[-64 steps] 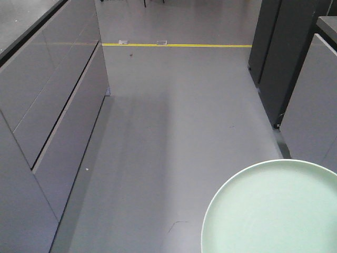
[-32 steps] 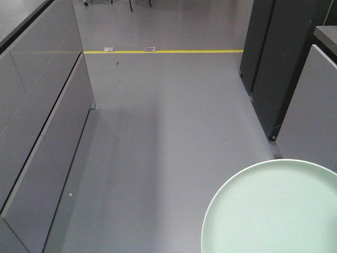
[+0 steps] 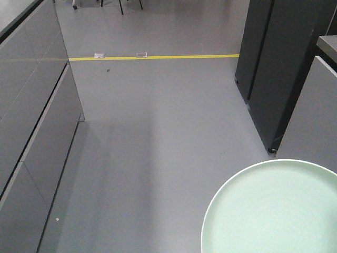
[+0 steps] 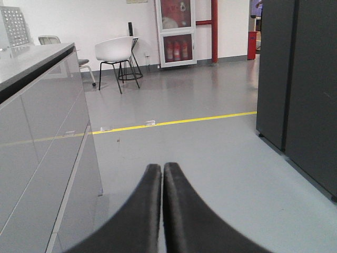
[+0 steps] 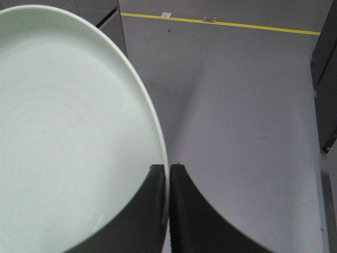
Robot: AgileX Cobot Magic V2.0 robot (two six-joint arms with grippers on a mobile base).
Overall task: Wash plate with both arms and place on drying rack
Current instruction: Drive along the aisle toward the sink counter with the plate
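Plainly little was done: the plate (image 3: 274,211) sat at the lower right of the front view, over bare floor (image 3: 158,158). No rack showed in any view, so washing and racking both looked left to do. Only the right wrist view showed the grip: at bottom centre the right gripper (image 5: 168,169) had its jaws pinched on the plate's rim. Only the left wrist view showed the left gripper (image 4: 162,166), jaws pressed together on nothing, with a white chair (image 4: 116,50) at upper left beyond a yellow line (image 4: 174,122). The front view showed neither gripper, just grey cabinets (image 3: 31,116) at left.
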